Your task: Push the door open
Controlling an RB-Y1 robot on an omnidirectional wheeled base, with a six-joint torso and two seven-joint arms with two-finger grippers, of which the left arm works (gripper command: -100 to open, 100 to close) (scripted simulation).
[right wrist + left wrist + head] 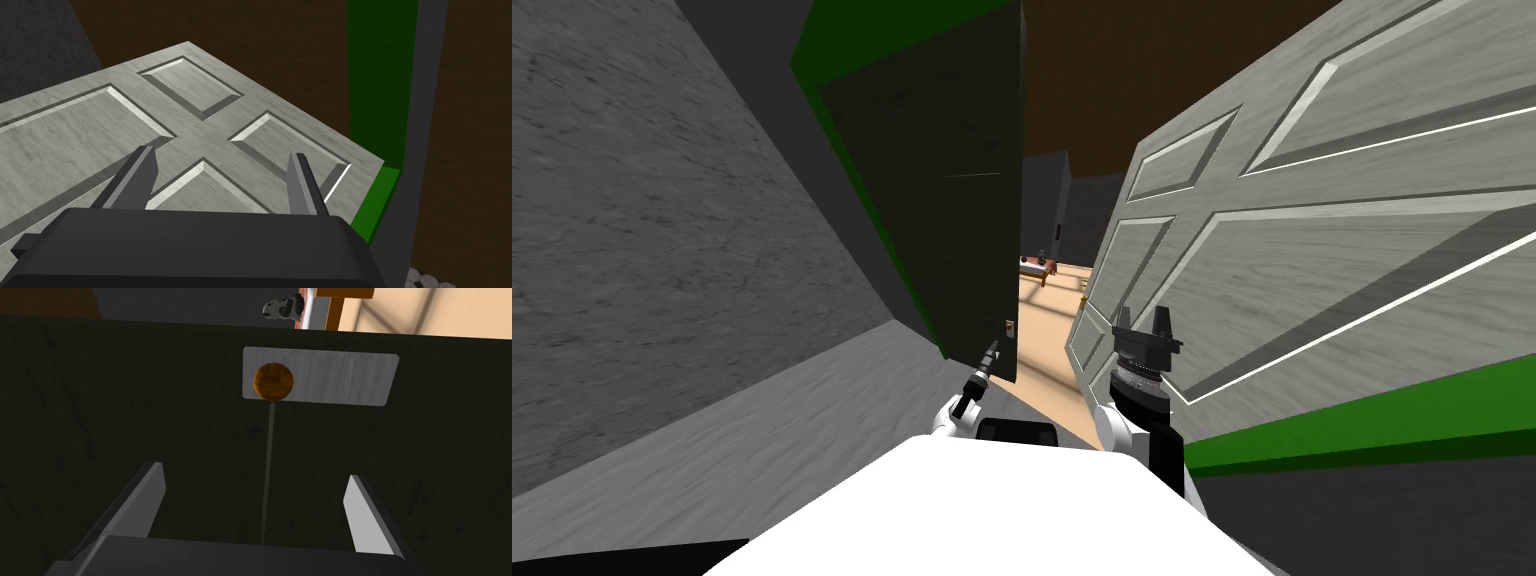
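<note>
Flanking the gap, grey panelled door by right gripper, dark panel by left gripper, fingers apart on both

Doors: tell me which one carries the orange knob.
The dark door facing the left end effector: its orange knob sits on a grey plate. The light grey door is panelled.

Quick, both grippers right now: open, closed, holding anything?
Left gripper: jaws open, holding nothing, facing the dark door near its brown knob.
Right gripper: jaws open, holding nothing, facing the light grey panelled door.
</note>
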